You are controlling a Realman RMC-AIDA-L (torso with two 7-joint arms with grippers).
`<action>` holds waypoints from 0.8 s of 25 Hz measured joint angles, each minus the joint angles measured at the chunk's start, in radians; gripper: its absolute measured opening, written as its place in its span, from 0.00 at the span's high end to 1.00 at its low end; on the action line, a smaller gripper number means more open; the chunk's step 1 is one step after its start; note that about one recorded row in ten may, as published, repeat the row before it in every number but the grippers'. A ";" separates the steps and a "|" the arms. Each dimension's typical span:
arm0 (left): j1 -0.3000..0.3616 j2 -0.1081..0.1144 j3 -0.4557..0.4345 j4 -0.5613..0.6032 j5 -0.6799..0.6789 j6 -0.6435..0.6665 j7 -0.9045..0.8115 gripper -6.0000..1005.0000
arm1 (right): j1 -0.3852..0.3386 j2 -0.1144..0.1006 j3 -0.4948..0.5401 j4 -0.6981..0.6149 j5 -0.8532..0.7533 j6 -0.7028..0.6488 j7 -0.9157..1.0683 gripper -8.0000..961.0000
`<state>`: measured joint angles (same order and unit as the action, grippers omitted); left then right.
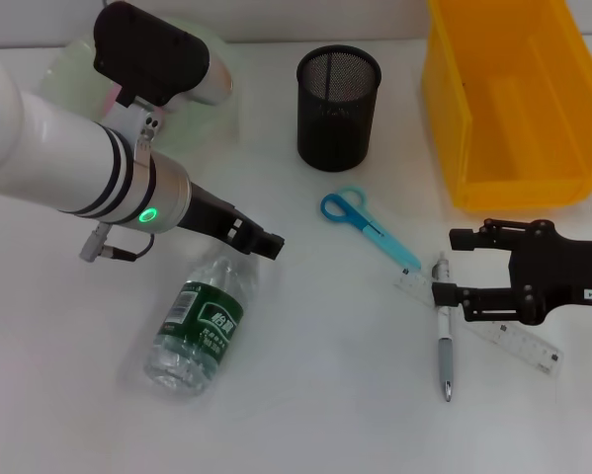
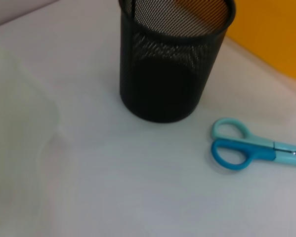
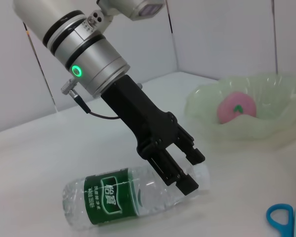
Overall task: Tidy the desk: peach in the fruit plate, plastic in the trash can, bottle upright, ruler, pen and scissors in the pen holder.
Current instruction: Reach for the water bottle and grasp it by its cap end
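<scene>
The clear bottle (image 1: 202, 321) with a green label lies on its side, also seen as bottle (image 3: 118, 197). My left gripper (image 1: 264, 241) hangs open just over its neck end, one finger on each side; it appears as left gripper (image 3: 191, 171) too. The pink peach (image 3: 236, 107) rests in the pale green fruit plate (image 3: 256, 131). Blue scissors (image 1: 360, 219) lie in front of the black mesh pen holder (image 1: 338, 94). My right gripper (image 1: 452, 265) is open low over the top of the pen (image 1: 445, 341) and the clear ruler (image 1: 503, 336). The bottle is plastic.
A yellow bin (image 1: 513, 99) stands at the back right, beside the pen holder (image 2: 162, 74). The scissors (image 2: 251, 148) lie near the holder's base. The fruit plate (image 1: 211, 114) sits at the back left, partly behind my left arm.
</scene>
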<state>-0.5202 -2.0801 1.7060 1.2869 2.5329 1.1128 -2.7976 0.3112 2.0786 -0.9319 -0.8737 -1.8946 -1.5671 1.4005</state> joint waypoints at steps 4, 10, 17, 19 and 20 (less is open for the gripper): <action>-0.011 0.000 0.000 -0.029 -0.003 -0.013 0.006 0.26 | 0.005 0.000 0.001 0.014 -0.012 0.009 0.000 0.18; -0.043 0.000 0.001 -0.092 -0.001 -0.035 0.007 0.28 | 0.005 0.000 0.003 0.016 -0.012 0.013 0.000 0.18; -0.066 0.000 -0.016 -0.108 -0.001 -0.009 0.023 0.31 | 0.007 0.000 0.006 0.016 -0.012 0.013 0.004 0.18; -0.066 0.000 -0.016 -0.108 0.001 -0.007 0.035 0.32 | 0.007 0.000 0.006 0.016 -0.012 0.016 0.006 0.18; -0.066 0.000 -0.016 -0.108 0.002 -0.005 0.043 0.33 | 0.007 0.000 0.006 0.016 -0.012 0.017 0.006 0.18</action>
<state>-0.5866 -2.0800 1.6897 1.1788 2.5346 1.1077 -2.7547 0.3186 2.0786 -0.9263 -0.8575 -1.9068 -1.5497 1.4068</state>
